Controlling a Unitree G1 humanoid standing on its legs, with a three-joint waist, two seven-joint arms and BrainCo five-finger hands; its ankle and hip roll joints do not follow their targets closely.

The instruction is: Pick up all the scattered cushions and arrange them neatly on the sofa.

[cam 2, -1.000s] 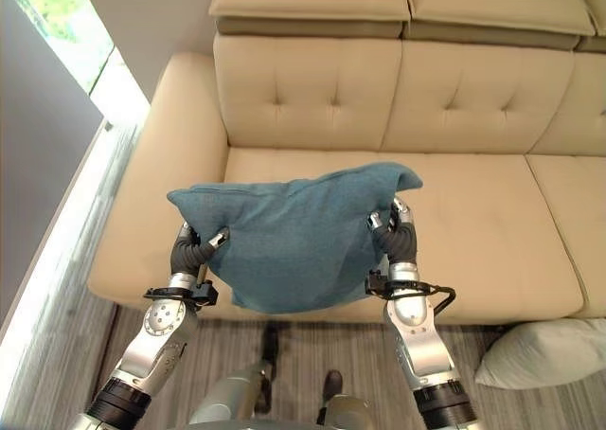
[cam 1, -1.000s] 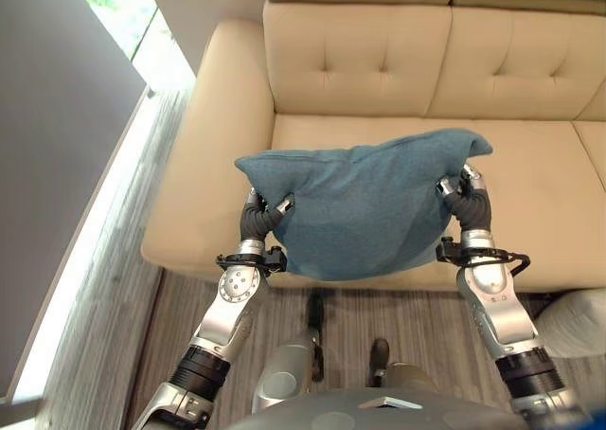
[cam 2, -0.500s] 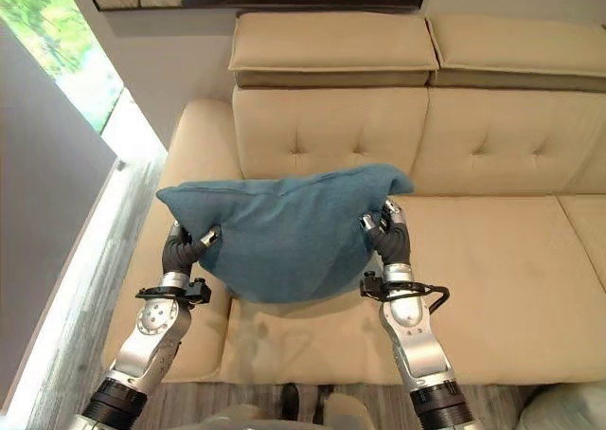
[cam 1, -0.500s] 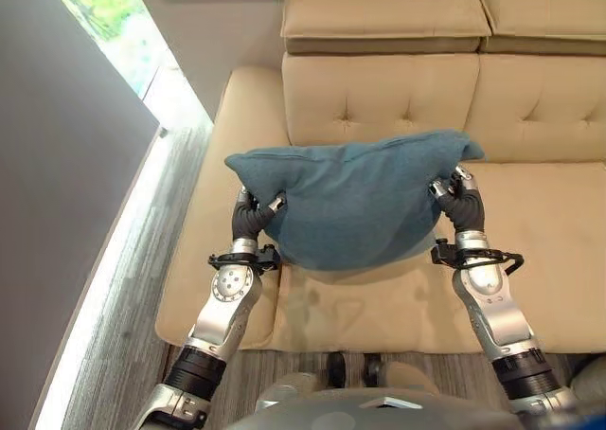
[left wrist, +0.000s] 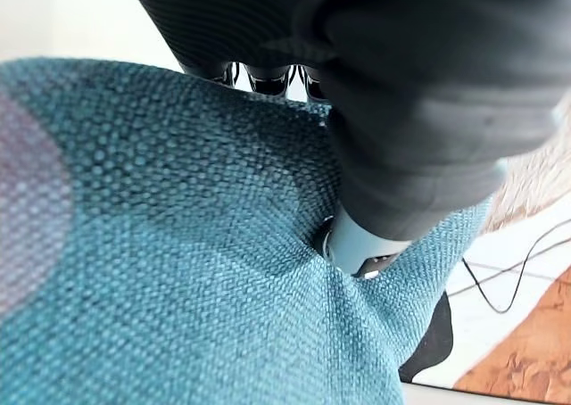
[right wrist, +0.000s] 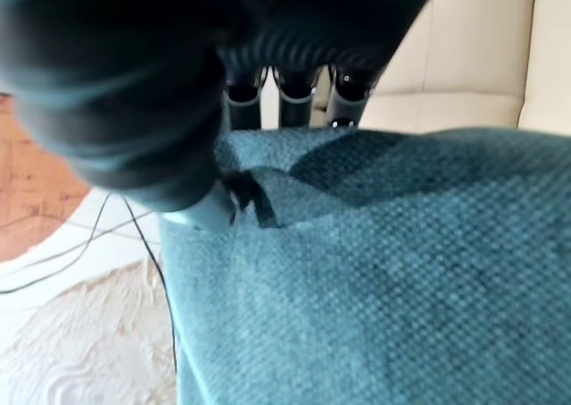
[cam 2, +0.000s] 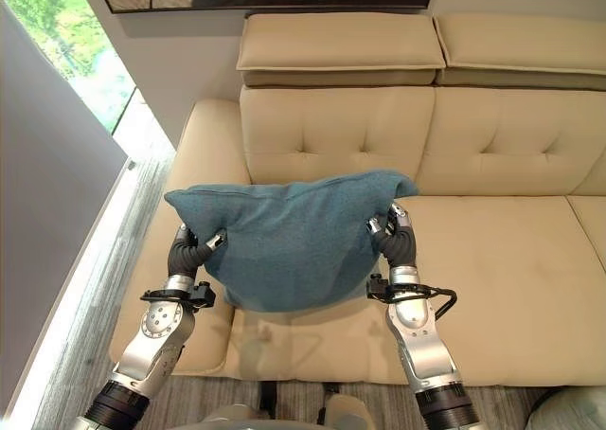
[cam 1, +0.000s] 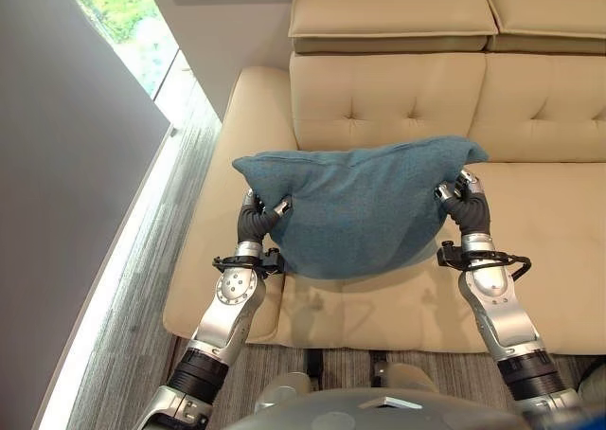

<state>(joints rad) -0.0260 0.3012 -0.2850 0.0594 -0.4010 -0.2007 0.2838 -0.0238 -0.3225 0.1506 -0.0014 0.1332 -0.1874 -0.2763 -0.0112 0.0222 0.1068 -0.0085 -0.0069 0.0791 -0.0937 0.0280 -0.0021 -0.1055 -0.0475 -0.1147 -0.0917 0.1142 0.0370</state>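
A large teal cushion hangs in the air above the front of the beige sofa's left seat. My left hand pinches its left edge, thumb pressed into the cloth. On the opposite side, my right hand grips the right edge, its thumb dug into a fold of the fabric. The cushion sags between the two hands, its top corners sticking up.
The sofa has a rounded left armrest, tufted backrests and headrests. A grey wall and a bright window run along the left. Striped grey floor lies beside the sofa. A pale cushion's corner shows at the lower right.
The view has swung upward and slightly sideways over the last second, so more of the sofa's back shows. The cushion stays held between both hands, now over the seat.
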